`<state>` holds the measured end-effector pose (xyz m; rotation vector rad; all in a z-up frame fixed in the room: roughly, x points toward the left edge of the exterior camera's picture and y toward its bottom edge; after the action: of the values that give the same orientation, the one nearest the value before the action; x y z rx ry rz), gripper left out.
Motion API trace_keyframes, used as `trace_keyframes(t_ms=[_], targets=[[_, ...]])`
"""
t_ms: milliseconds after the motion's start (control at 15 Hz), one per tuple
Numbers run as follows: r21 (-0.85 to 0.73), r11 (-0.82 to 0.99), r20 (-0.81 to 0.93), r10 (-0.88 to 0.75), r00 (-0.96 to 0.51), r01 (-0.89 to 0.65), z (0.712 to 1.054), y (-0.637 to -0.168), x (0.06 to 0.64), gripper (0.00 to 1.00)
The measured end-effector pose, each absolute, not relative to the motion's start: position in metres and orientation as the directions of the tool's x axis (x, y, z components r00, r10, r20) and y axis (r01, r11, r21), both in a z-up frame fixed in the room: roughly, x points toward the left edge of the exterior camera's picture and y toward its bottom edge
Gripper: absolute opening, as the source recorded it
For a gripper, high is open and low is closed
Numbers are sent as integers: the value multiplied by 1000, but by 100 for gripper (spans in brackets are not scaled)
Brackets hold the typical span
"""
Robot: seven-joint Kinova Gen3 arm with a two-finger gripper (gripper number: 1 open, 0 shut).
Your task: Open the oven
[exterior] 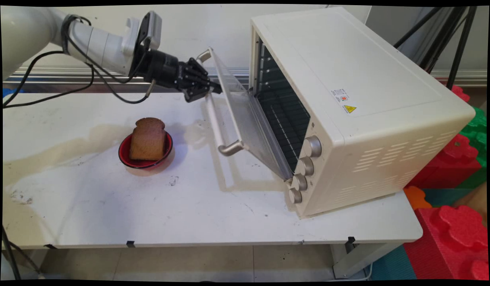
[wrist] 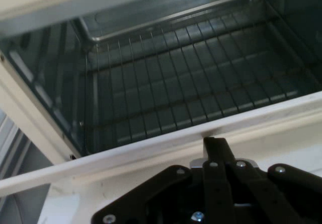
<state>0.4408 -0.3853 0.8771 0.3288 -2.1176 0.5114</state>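
Cream-white boxy toaster oven (exterior: 360,107) on the right of the white table (exterior: 110,206), glass door (exterior: 245,119) hanging half open, tilted out to the left, silver bar handle (exterior: 219,123) running near to far. Black two-finger gripper (exterior: 213,88) at the door's upper far edge, fingers pressed together against it. Dark wire rack (wrist: 191,93) inside. Left of the door, well apart, brown bread slice (exterior: 148,139) upright in round red bowl (exterior: 128,153). Bare tabletop on the near side.
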Motion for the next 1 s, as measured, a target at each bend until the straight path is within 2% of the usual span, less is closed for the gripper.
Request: trace_keyframes(t_ms=[1000], targets=[[-239,894,782,-54,-621,-378,834,-366,482,0]])
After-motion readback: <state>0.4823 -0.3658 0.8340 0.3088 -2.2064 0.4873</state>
